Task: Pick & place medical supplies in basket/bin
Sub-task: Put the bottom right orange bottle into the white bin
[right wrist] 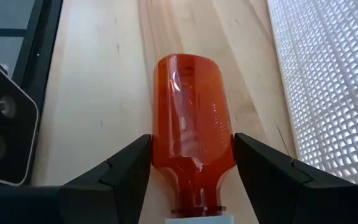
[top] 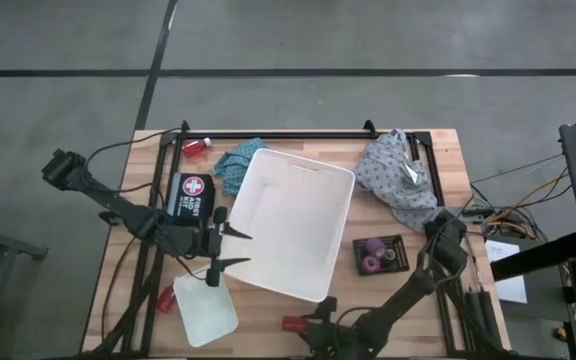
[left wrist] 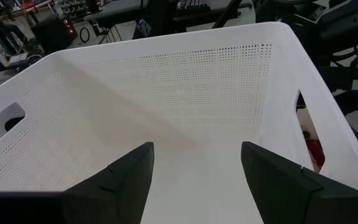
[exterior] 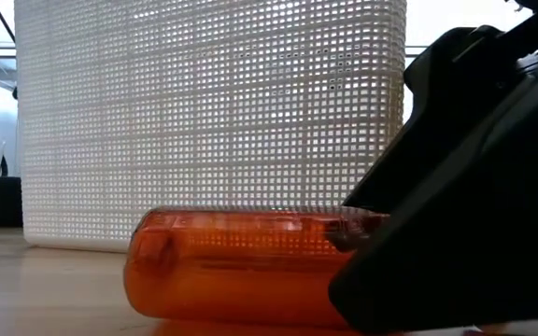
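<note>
A red bottle (right wrist: pixel 192 118) with a white cap lies on its side on the wood near the table's front edge (top: pixel 293 323), just in front of the large white basket (top: pixel 288 225). My right gripper (right wrist: pixel 192 149) is open, one finger on either side of the bottle's shoulders, its cap end toward the wrist. The gaps are very narrow and I see no contact. My left gripper (top: pixel 230 250) hangs open over the basket's left rim with nothing between its fingers (left wrist: pixel 197 168). The basket holds nothing.
A teal cloth (top: pixel 233 165) and a red bottle (top: pixel 196 147) lie at the far left. A grey cloth (top: pixel 398 180) lies at the far right, purple rolls (top: pixel 373 255) on a black tray. A small white tray (top: pixel 206 310), another bottle (top: pixel 165 300) and a first-aid pouch (top: pixel 193 195) sit left.
</note>
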Robot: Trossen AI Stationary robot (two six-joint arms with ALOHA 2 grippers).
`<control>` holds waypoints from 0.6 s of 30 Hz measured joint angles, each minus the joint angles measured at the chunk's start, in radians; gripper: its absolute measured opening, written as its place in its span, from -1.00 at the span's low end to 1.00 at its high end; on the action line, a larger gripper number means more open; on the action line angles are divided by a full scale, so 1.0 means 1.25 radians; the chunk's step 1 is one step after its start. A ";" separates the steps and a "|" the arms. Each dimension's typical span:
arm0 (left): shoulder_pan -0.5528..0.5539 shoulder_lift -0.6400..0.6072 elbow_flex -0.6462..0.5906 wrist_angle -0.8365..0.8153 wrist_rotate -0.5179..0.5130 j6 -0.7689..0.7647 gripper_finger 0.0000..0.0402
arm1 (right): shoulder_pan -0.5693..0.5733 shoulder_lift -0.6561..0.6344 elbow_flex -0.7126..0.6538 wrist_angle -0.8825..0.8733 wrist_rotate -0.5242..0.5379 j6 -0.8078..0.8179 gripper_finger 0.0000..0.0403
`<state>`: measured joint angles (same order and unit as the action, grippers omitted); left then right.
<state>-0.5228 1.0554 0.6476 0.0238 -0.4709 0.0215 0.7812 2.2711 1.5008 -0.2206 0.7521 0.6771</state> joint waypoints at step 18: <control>0.001 0.000 0.000 0.000 0.000 -0.003 0.24 | 0.079 -0.073 0.000 -0.169 0.093 0.124 0.11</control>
<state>-0.5220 1.0557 0.6479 0.0242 -0.4706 0.0174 0.8801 2.1801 1.5013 -0.4315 0.8679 0.8315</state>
